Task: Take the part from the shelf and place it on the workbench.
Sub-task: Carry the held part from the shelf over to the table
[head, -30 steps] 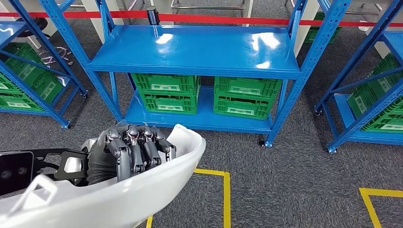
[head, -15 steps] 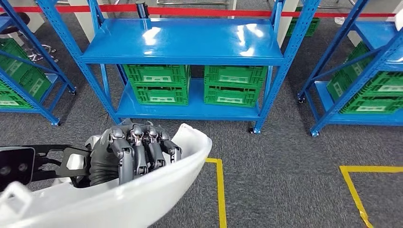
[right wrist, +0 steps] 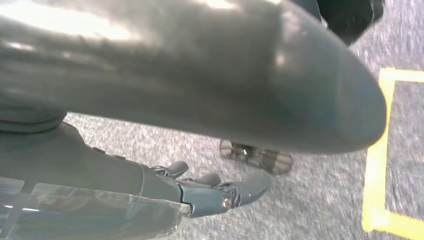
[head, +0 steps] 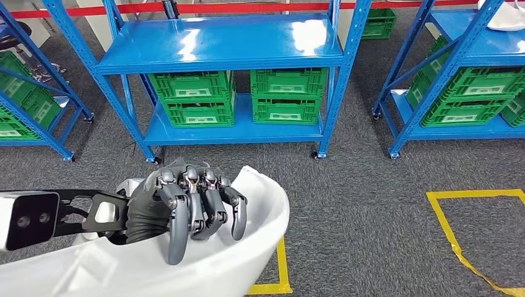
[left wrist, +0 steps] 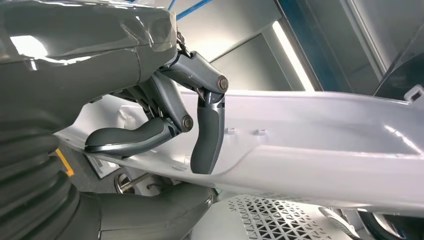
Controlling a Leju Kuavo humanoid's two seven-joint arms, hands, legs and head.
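The left hand (head: 186,207) is gripping the part (head: 204,266), a large white curved shell, with its fingers (head: 176,229) curling over the upper edge and into the inner face. In the left wrist view the thumb (left wrist: 130,141) is lying along the near side of that part (left wrist: 325,150) while a finger (left wrist: 207,135) is pressing down on its ledge, so the hold is closing on both sides. The part is being held in the air, low and to the robot's left, above grey carpet (head: 371,216) and a yellow floor line (head: 282,272).

The right hand (right wrist: 220,192) is hanging over the carpet with its fingers loosely apart and nothing in it.

Ahead, a blue shelf (head: 216,46) is standing with green crates (head: 241,99) on its lower level.
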